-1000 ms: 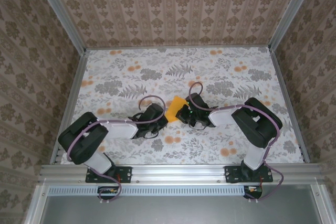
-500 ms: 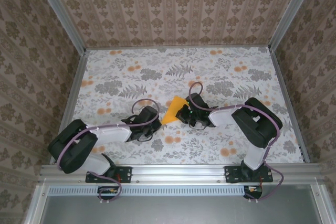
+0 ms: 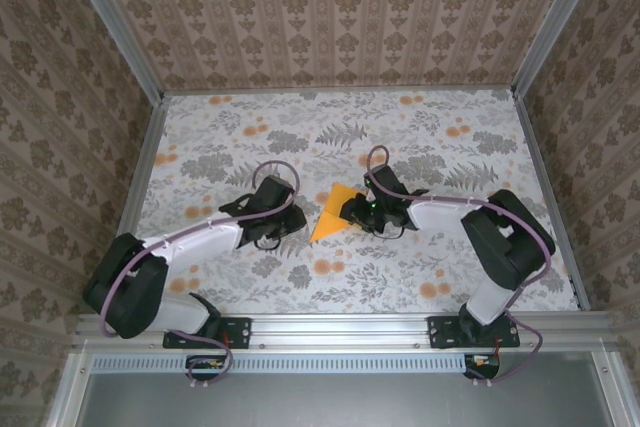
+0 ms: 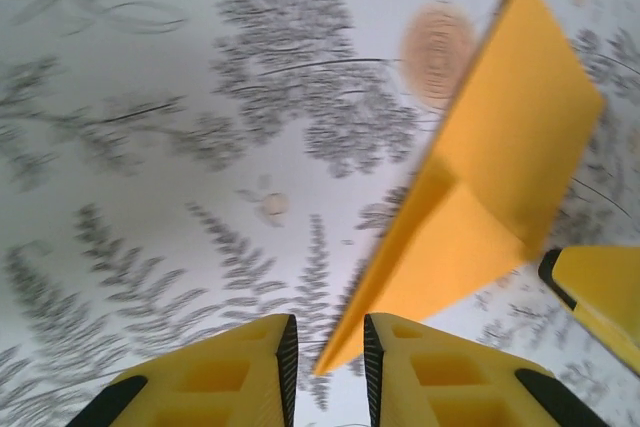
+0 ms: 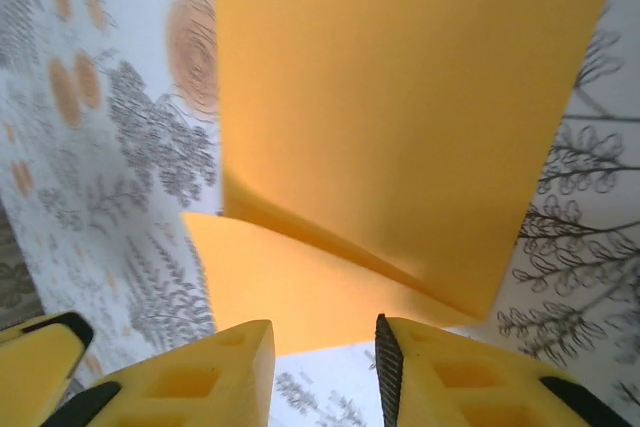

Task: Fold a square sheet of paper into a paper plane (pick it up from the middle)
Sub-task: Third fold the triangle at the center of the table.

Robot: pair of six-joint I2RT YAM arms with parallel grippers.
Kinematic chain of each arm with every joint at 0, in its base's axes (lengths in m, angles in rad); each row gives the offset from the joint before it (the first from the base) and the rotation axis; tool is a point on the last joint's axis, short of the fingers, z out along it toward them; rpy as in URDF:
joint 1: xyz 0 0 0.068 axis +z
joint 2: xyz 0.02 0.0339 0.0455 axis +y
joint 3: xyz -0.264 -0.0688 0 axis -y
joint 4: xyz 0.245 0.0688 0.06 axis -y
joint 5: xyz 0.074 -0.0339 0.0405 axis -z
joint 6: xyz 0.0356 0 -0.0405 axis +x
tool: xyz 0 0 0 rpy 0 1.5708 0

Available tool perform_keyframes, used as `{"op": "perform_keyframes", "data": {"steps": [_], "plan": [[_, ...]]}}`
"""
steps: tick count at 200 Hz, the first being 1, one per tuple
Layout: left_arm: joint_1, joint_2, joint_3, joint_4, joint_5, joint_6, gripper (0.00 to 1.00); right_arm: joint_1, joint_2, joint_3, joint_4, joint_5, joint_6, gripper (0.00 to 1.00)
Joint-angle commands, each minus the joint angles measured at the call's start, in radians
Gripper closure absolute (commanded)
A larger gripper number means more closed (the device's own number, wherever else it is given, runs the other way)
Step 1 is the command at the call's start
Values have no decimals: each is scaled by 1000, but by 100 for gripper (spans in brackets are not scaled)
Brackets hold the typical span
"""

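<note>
The orange-yellow sheet of paper (image 3: 333,213) lies folded into a pointed wedge on the floral cloth between my two grippers. In the left wrist view the paper (image 4: 490,197) has its narrow tip reaching into the gap of my left gripper (image 4: 328,347). The jaws stand slightly apart and do not pinch it. Seen from the right wrist, the paper (image 5: 400,97) shows two layers with a raised flap, just ahead of my right gripper (image 5: 325,347), which is open with bare cloth between its fingers. From above, the left gripper (image 3: 297,222) and right gripper (image 3: 355,215) flank the paper.
The floral cloth (image 3: 300,137) covers the table inside patterned walls. Aluminium rails (image 3: 330,327) run along the near edge and both sides. Both arm bases sit at the near rail.
Both grippers were closed at the paper and have now opened and let it go. The left arm has swung farther back and left; the paper rests on the cloth.
</note>
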Motion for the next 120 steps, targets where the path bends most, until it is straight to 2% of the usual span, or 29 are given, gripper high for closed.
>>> {"op": "perform_keyframes", "data": {"steps": [1,33,65,120], "plan": [[5,63,49,42,118,137,72,-38,-76,-30,-64,-11,-40,60],[10,159,124,68,176,185,74,-59,-91,-37,-85,-13,-41,55],[15,250,197,59,221,216,81,-59,-86,-41,-72,-13,-19,55],[48,355,216,58,217,194,89,-59,-47,-35,-70,-36,-2,53]]}}
